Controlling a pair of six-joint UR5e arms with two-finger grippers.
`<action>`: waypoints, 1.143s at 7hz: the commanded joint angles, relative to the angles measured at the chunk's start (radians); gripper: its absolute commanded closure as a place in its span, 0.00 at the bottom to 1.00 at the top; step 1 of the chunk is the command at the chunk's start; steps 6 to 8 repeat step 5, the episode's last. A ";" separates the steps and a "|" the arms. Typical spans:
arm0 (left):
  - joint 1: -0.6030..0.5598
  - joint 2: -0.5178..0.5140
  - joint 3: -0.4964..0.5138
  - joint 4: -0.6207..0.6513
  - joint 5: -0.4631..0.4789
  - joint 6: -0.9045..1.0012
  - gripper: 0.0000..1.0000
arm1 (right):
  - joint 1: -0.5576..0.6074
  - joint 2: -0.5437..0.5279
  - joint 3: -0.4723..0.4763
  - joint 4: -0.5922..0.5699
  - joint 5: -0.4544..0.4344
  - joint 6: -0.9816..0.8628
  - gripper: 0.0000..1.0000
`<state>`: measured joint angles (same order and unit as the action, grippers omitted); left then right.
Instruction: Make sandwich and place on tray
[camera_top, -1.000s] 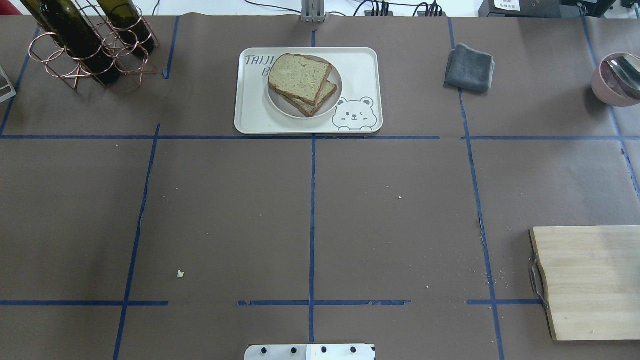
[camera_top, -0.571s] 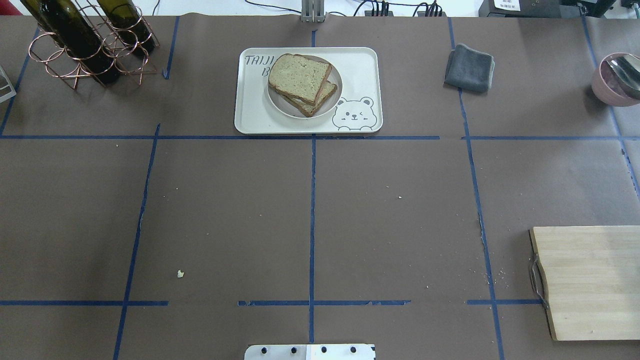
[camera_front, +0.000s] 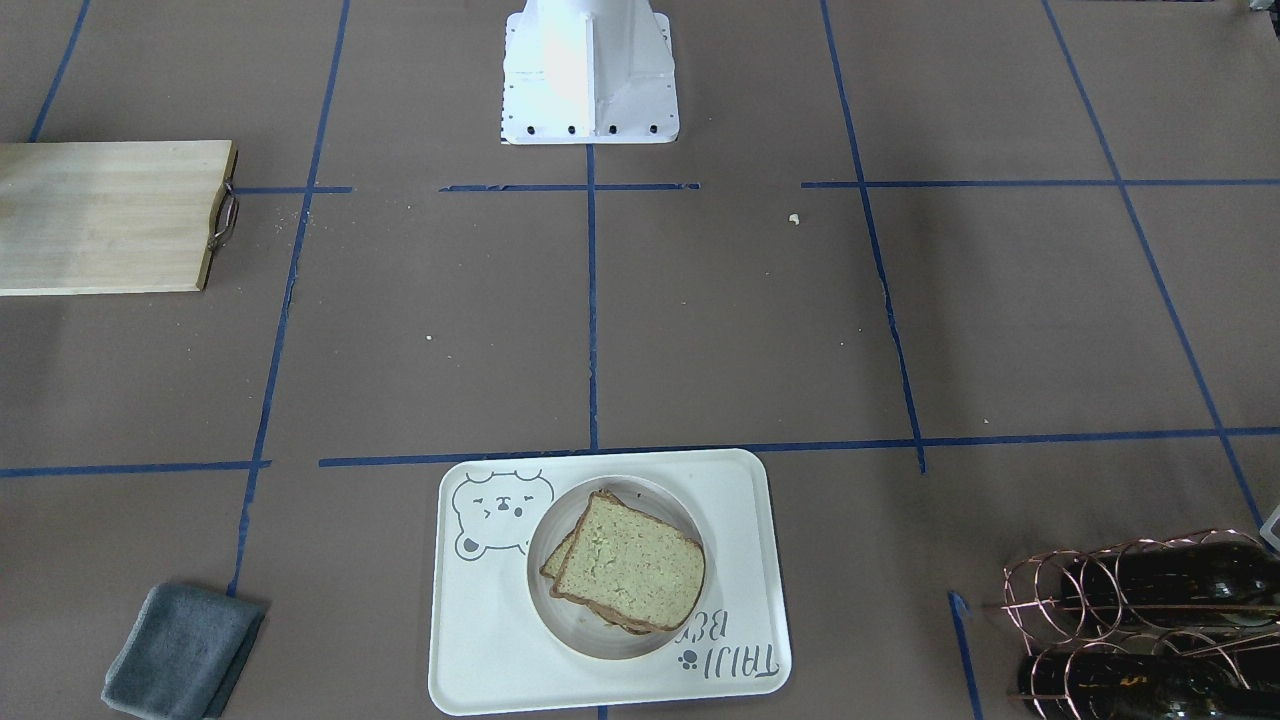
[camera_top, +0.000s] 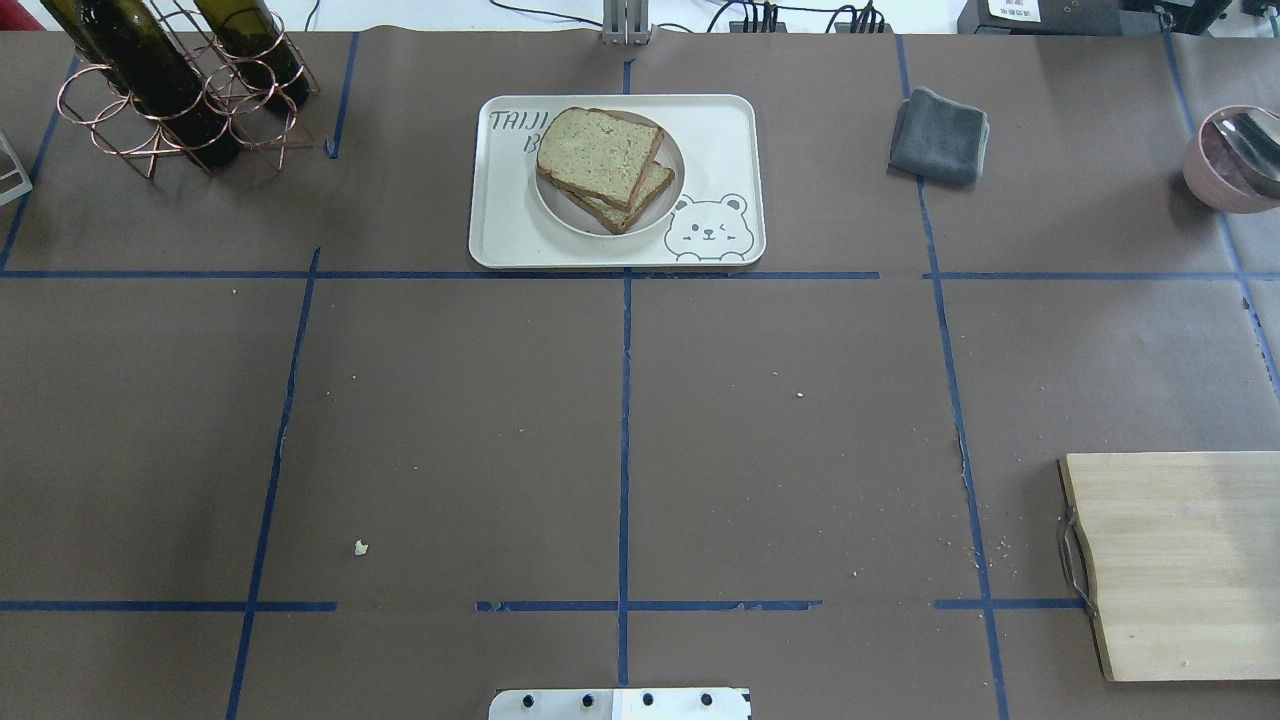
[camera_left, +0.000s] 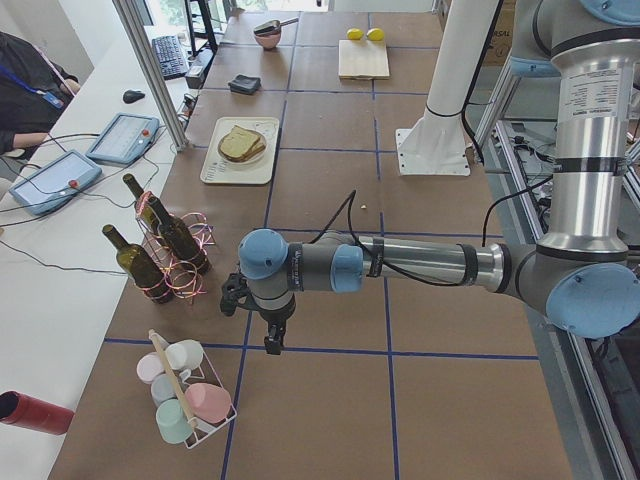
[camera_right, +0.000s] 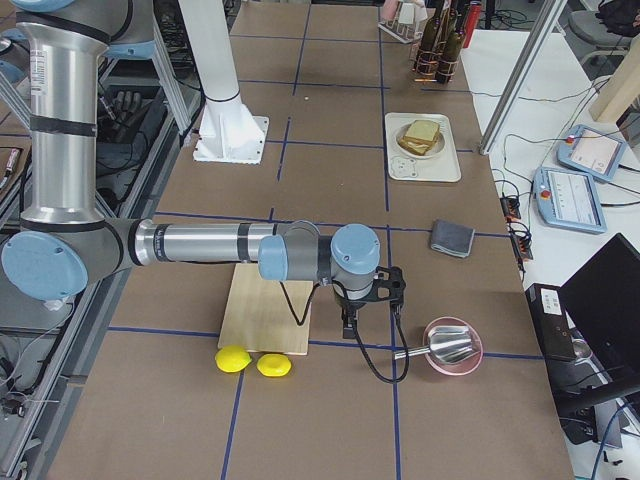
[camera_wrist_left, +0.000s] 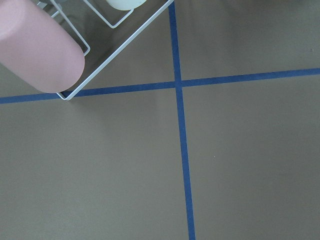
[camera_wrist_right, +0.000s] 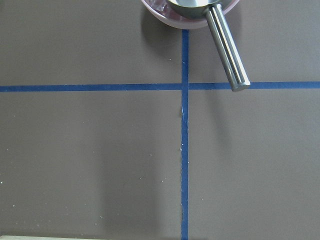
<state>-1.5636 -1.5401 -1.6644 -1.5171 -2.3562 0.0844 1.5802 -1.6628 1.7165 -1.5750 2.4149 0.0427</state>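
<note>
The sandwich (camera_top: 600, 160) is two brown-crusted slices stacked on a small round white plate (camera_top: 548, 200). The plate stands on the cream tray (camera_top: 720, 130) with the bear drawing, at the table's far middle. The sandwich (camera_front: 625, 565) and the tray (camera_front: 480, 640) also show in the front-facing view. My left gripper (camera_left: 272, 342) hangs over bare table beside the mug rack, far from the tray. My right gripper (camera_right: 348, 325) hangs next to the pink bowl. Both grippers show only in the side views, so I cannot tell whether they are open or shut.
A copper rack of wine bottles (camera_top: 170, 90) stands at the far left. A grey cloth (camera_top: 938, 136) and a pink bowl with a spoon (camera_top: 1235, 160) lie at the far right. A wooden cutting board (camera_top: 1190, 560) lies near right, with two lemons (camera_right: 253, 362) beside it. A mug rack (camera_left: 185, 395) stands by the left gripper.
</note>
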 joint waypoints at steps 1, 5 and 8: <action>0.000 0.000 0.000 0.000 0.000 0.000 0.00 | 0.003 0.000 0.000 0.000 0.001 0.002 0.00; -0.001 0.000 -0.002 -0.002 0.000 -0.002 0.00 | 0.003 0.011 0.000 0.001 0.004 0.002 0.00; -0.001 0.000 -0.002 -0.002 0.000 -0.002 0.00 | 0.003 0.011 0.000 0.001 0.004 0.002 0.00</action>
